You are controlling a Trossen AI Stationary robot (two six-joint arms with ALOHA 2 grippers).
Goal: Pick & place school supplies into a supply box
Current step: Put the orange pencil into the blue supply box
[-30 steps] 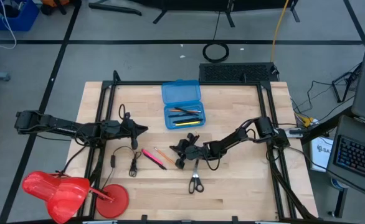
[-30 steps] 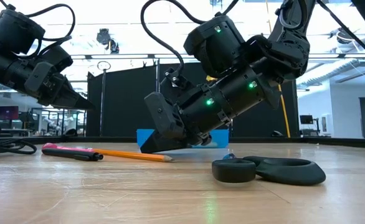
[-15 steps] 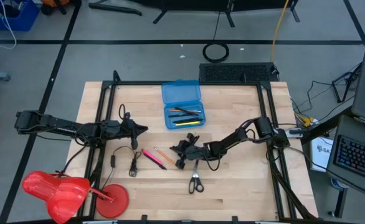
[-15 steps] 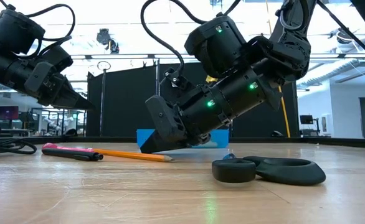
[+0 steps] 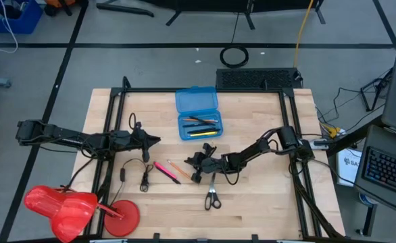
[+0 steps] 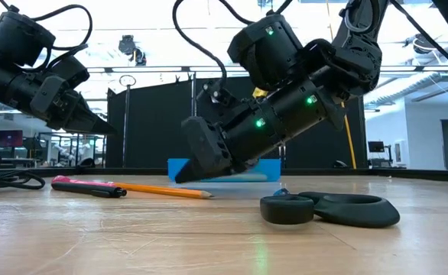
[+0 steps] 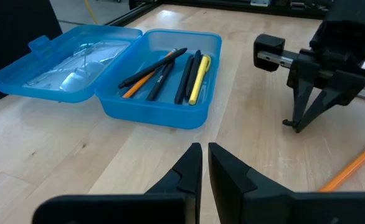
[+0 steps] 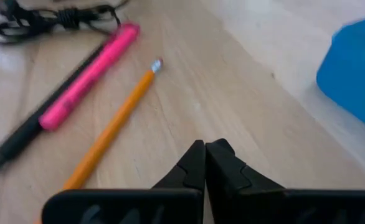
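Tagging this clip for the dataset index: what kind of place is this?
Most likely a robotics lab or workshop, not a classroom. A wooden table in a black metal frame stands on a grey floor marked with black tape lines, and there is a computer keyboard beside it.

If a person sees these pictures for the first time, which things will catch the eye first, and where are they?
The bright blue supply box lies open at the far middle of the table, with several pens and pencils already inside. Just in front of it the right gripper leans low over the wood, its fingers shut and empty, close to the orange pencil and the pink pen. The scissors lie nearer the front edge.
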